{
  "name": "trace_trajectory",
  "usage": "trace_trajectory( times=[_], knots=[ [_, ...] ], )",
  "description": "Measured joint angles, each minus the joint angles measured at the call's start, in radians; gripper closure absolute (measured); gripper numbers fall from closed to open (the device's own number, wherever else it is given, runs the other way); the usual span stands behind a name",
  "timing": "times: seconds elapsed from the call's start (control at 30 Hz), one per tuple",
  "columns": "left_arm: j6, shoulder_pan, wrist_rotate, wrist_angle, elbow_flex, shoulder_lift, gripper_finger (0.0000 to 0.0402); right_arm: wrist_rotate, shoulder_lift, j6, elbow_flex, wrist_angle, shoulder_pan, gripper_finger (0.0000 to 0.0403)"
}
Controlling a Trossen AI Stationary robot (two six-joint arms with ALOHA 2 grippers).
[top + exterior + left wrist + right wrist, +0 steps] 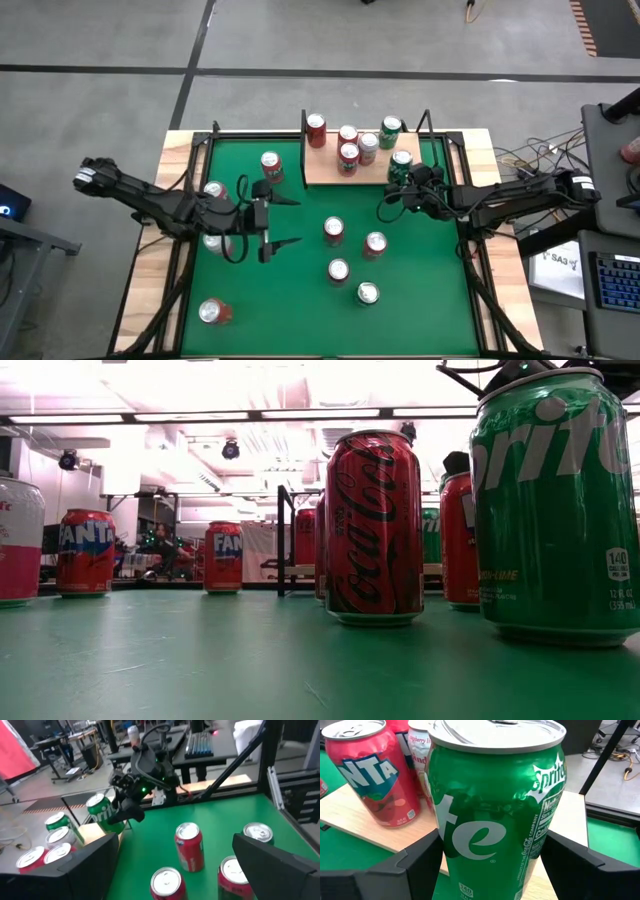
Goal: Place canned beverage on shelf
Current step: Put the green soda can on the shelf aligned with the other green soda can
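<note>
**Green can reaches the edge of the wooden shelf**

Green aluminium fills the right wrist view as the right gripper (400, 180) brackets a Sprite can (495, 815) at the near right corner of the shelf (318, 172), its two dark fingers (412, 865) standing on either side of the can. Whether the pads press the can or have just let go cannot be told from here. The can's base appears to sit at the board's edge, just beside a Fanta can (377, 777) and other cans crowded on the light wood. The left gripper (272, 222) waits over the green felt table (440, 310) with its fingers spread wide and nothing between them. The risk lies in the crowding and the edge: a can set partly off the board could tip onto the felt once let go, and a finger dragged out sideways could knock the neighbouring cans over.
</note>
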Motion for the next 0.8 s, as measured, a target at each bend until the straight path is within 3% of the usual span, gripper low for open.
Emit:
trace_trajectory(
  times=[0.27,0.67,0.8],
  knots=[
    [0.011,0.000,0.006,0.043,-0.049,-0.038,0.0026,0.011,0.000,-0.011,0.000,0.000,0.000,0.0118],
    [0.146,0.001,0.000,0.020,-0.049,-0.085,0.0026,0.037,0.000,0.054,-0.004,0.000,0.000,0.0117],
    [0.178,0.001,-0.055,-0.025,-0.049,-0.100,0.0026,0.082,0.026,0.088,-0.005,0.001,0.000,0.0117]
  ],
)
